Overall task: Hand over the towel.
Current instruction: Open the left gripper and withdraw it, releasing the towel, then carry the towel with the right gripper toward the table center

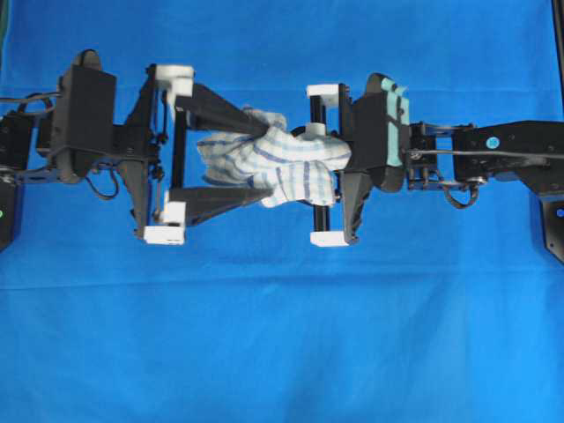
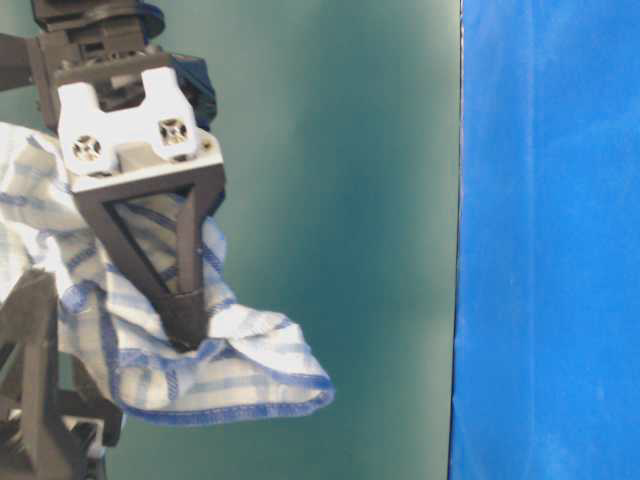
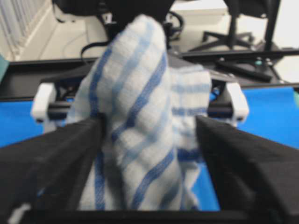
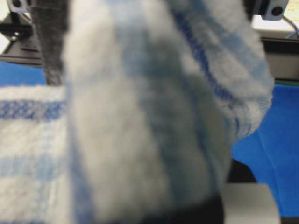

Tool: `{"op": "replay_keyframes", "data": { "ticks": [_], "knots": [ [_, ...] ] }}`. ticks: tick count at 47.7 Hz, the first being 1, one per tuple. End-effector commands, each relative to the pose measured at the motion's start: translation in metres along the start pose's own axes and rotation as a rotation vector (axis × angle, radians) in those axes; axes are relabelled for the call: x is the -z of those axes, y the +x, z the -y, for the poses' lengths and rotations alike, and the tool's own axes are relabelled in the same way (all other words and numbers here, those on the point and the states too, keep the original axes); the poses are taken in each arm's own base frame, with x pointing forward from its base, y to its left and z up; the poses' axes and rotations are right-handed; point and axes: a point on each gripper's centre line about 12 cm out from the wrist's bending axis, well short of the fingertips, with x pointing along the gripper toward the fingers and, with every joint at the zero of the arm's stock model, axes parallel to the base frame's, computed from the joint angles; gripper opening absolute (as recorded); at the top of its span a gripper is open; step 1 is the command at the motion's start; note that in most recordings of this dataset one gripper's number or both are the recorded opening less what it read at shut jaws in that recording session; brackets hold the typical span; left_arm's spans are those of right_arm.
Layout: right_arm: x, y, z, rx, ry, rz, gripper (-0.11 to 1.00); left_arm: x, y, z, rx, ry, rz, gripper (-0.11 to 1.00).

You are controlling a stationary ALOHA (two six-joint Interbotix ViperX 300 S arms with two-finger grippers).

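Overhead view: the towel (image 1: pixel 269 165) is suspended above the blue tablecloth (image 1: pixel 282 335) between the two arms, with the left gripper (image 1: pixel 257 159) spread wide around its left end and the right gripper (image 1: pixel 319 166) clamped on its right end. Table-level view: one black finger (image 2: pixel 185 300) is seen pressed against the hanging cloth. Left wrist view: the towel is framed by wide-set jaws with gaps at either side; right wrist view: the lens is largely filled by blurred cloth.
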Motion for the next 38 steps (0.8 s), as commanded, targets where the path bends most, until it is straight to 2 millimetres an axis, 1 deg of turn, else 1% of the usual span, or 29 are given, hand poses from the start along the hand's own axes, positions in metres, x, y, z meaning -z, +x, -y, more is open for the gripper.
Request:
{"op": "replay_keyframes", "data": {
  "ticks": [1,3,5,15,21,26,31,38],
  "knots": [
    [-0.015,-0.009,-0.001,-0.003,0.001,0.042,0.16,-0.014,-0.009,-0.002,-0.007,-0.003,0.044,0.87],
    [-0.015,-0.012,-0.002,-0.004,0.001,0.043,0.16,-0.015,-0.013,-0.002,-0.008,-0.004,0.047,0.92],
    [-0.016,-0.015,-0.002,-0.004,0.002,0.045,0.16,-0.016,-0.021,-0.002,-0.008,-0.003,0.053,0.94],
    [-0.014,-0.034,-0.002,-0.004,0.01,0.045,0.16,-0.023,-0.059,-0.003,-0.011,-0.004,0.093,0.93],
    [-0.009,-0.041,-0.003,-0.005,0.016,0.016,0.16,-0.026,-0.074,-0.003,-0.011,-0.004,0.102,0.93],
    [-0.005,-0.039,-0.002,-0.003,0.026,-0.026,0.16,-0.027,-0.077,-0.004,-0.01,-0.004,0.102,0.93],
    [0.003,-0.033,-0.002,-0.003,0.03,-0.098,0.16,-0.025,-0.076,-0.003,-0.01,-0.004,0.093,0.93],
    [0.025,-0.017,0.0,0.002,0.044,-0.304,0.16,-0.024,-0.074,-0.003,-0.009,-0.004,0.087,0.93]
  ]
}}
